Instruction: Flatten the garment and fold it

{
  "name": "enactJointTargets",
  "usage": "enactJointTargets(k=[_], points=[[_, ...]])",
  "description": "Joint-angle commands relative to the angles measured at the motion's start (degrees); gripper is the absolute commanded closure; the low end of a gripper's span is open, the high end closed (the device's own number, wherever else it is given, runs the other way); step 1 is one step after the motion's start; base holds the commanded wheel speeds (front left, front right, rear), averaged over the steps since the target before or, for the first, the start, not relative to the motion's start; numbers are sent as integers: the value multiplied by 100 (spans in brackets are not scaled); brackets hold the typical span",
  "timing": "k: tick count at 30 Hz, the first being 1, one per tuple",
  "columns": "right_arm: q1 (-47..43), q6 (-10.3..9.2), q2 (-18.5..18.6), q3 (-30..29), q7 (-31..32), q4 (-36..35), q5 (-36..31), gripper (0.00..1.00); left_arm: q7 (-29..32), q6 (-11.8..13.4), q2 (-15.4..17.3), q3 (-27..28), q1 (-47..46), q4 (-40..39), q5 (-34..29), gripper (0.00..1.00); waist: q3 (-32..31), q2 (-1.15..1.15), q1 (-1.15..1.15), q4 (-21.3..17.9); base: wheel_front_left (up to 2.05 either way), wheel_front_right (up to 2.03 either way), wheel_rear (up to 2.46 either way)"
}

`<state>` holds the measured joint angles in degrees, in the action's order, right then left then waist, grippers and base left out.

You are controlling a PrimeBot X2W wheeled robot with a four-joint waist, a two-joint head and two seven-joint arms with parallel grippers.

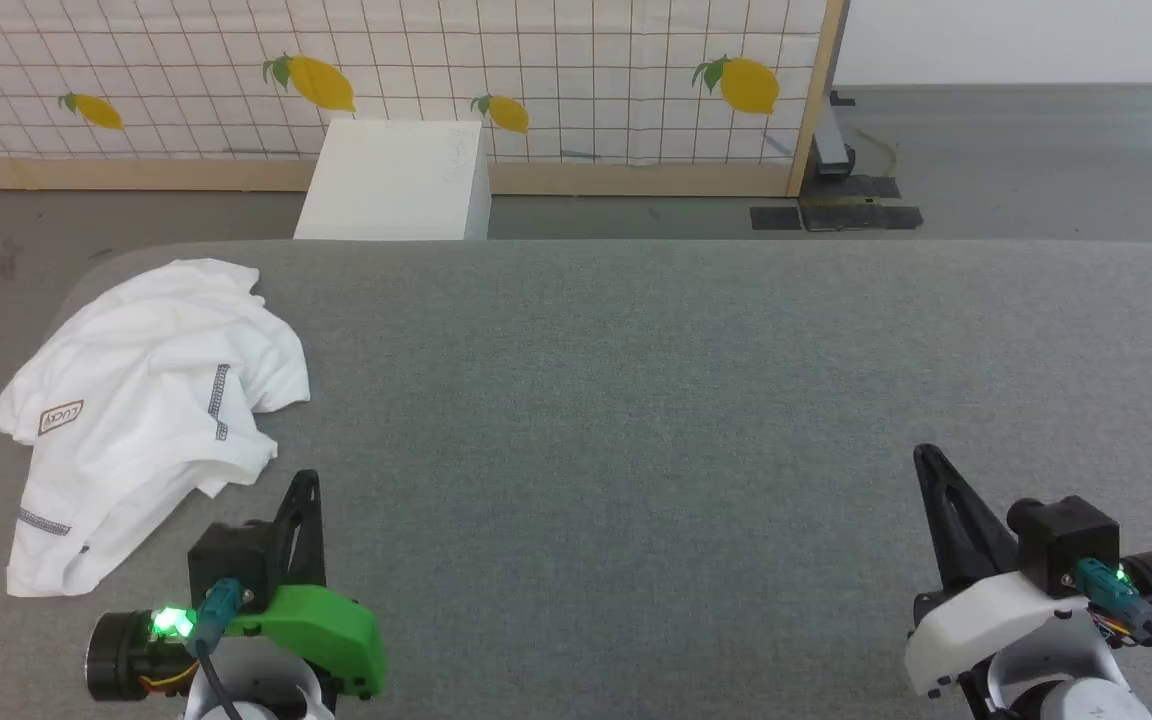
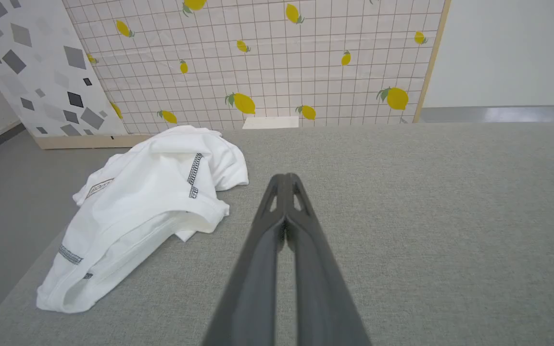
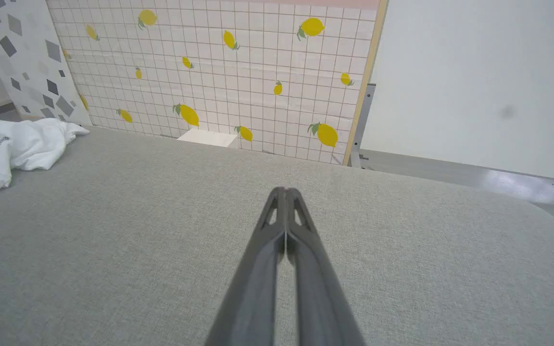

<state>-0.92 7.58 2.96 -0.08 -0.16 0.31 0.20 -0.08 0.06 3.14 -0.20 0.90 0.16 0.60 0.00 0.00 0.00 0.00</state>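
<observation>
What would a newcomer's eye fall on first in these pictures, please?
A crumpled white T-shirt lies heaped near the left edge of the grey table. The left gripper and right gripper rest shut and empty at the near side, apart from it. A lemon-patterned screen stands behind.

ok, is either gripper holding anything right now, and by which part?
Nothing held. Left gripper and right gripper are both shut and empty; the garment lies crumpled on the table, apart from both.

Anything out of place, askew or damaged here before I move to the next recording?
The garment lies crumpled in a heap at the left edge of the table, one part seemingly overhanging it. No spill or damage shows; nothing else stands out.
</observation>
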Motion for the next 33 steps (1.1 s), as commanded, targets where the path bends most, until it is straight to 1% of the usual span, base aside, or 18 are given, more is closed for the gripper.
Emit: enactJointTargets(k=[1, 27, 28, 33], points=[[92, -9, -8, 8, 16, -31, -20, 100, 8, -6, -26, 20, -90, -16, -60, 100, 0, 0, 0, 0, 0, 0, 0], [0, 0, 0, -2, -2, 0, 2, 100, -2, -1, 0, 0, 0, 0, 1, 100, 0, 0, 0, 0, 0, 0, 0], [-2, 1, 0, -4, -2, 3, 3, 0, -2, 0, 1, -5, 4, 0, 5, 0, 0, 0, 0, 0, 0, 0, 0], [-4, 1, 0, -18, -11, 6, 14, 0, -10, -1, 1, -23, 10, -1, 13, 0, 0, 0, 0, 0, 0, 0, 0]])
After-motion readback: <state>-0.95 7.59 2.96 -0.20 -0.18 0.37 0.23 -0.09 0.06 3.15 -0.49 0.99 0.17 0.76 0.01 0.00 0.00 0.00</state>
